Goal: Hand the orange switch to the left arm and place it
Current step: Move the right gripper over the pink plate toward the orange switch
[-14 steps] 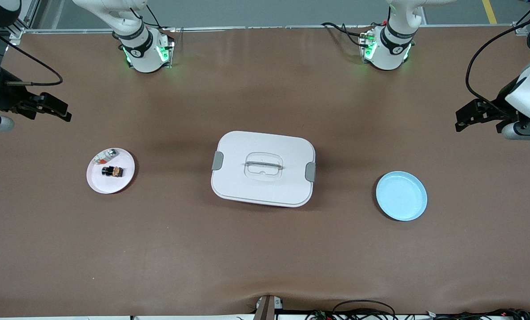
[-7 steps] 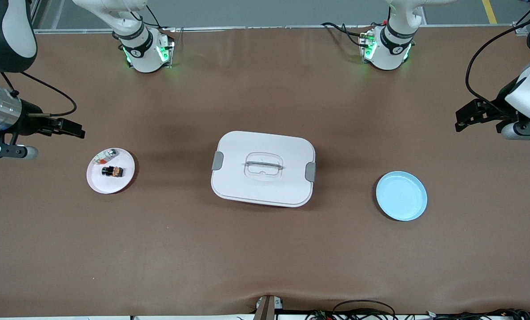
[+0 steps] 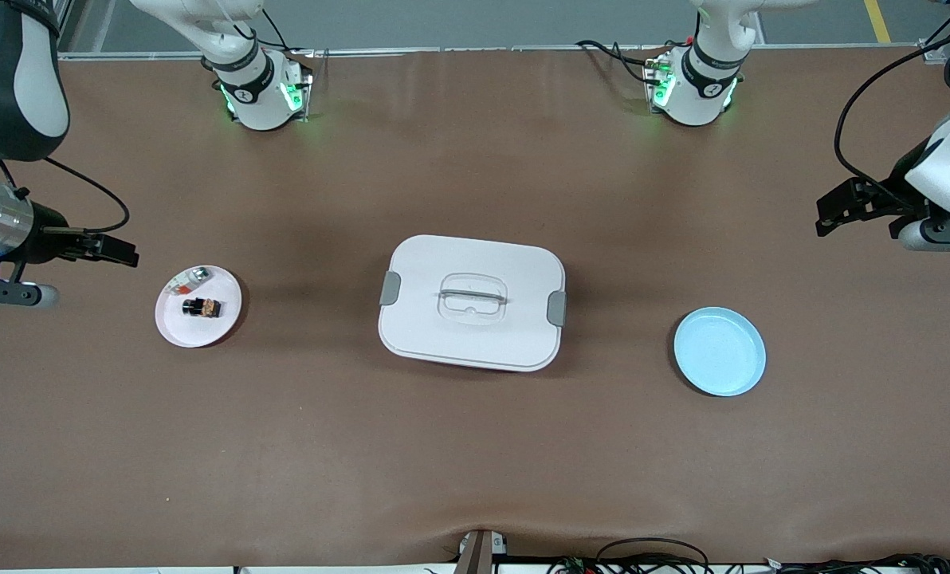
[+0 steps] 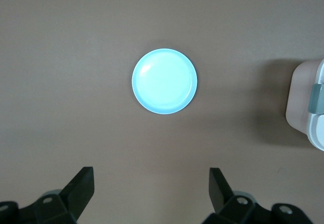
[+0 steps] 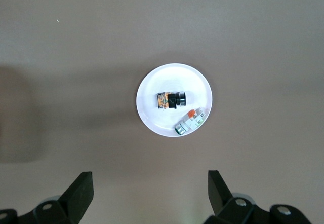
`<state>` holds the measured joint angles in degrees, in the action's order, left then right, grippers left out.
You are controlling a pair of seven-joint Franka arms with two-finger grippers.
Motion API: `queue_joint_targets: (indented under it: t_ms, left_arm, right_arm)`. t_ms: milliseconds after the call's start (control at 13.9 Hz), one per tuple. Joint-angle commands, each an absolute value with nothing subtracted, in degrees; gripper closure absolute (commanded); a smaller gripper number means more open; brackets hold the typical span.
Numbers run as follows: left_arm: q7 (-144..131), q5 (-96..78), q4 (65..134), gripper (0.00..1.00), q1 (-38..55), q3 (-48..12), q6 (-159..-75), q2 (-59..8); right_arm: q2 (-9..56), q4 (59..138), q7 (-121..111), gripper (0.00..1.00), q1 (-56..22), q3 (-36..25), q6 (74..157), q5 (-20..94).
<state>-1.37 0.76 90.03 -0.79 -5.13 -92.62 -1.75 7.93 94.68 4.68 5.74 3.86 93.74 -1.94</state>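
Plates sit at each end of the table (image 3: 475,446): the pink plate (image 3: 174,327) holds the orange switch (image 3: 202,306) and a clear-silver part (image 3: 188,279); the blue plate (image 3: 719,351) holds nothing. Between them stands the closed box (image 3: 472,301), bare tabletop all round it. Right gripper (image 3: 116,251) hovers beside the pink plate, fingers apart; left gripper (image 3: 834,211), also spread, waits over the left arm's end. No lettering is readable.

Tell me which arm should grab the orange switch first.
Right. The right gripper, open, is by the pink plate holding the orange switch; the left gripper waits past the box.
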Motion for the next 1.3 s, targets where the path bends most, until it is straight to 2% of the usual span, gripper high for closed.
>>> queue_joint_targets:
  t_ms: [0, 361, 721, 866, 1082, 1226]
  left_arm:
    - [-0.62, 1.49, 89.03, 0.0, -0.79, -5.36, -91.58, -2.11]
    - [-0.62, 1.49, 89.03, 0.0, -0.79, -5.36, -91.58, -2.02]
    - [-0.7, 1.49, 89.03, 0.0, -0.79, -5.36, -91.58, -2.11]
    - [-0.7, 1.49, 89.03, 0.0, -0.7, -5.36, -91.58, -2.11]
    - [-0.79, 1.41, 89.03, 0.0, -0.7, -5.36, -91.58, -2.11]
    - [-0.88, 1.41, 89.03, 0.0, -0.7, -5.36, -91.58, -2.02]
  right_arm:
    - [8.96, 92.99, 4.83, 0.0, 6.85, 4.39, 94.04, -1.32]
    - [9.93, 100.18, 5.19, 0.0, 6.5, 4.48, 101.67, -1.23]
    - [9.58, 111.07, 5.27, 0.0, 6.59, 4.39, 115.03, -1.23]
    - [9.67, 113.98, 4.92, 0.0, 7.99, 4.31, 118.63, -1.32]
    - [10.37, 121.09, 4.31, 0.0, 10.19, 4.31, 128.29, -1.67]
    - [11.86, 122.25, 4.31, 0.0, 10.11, 4.31, 129.73, -2.19]
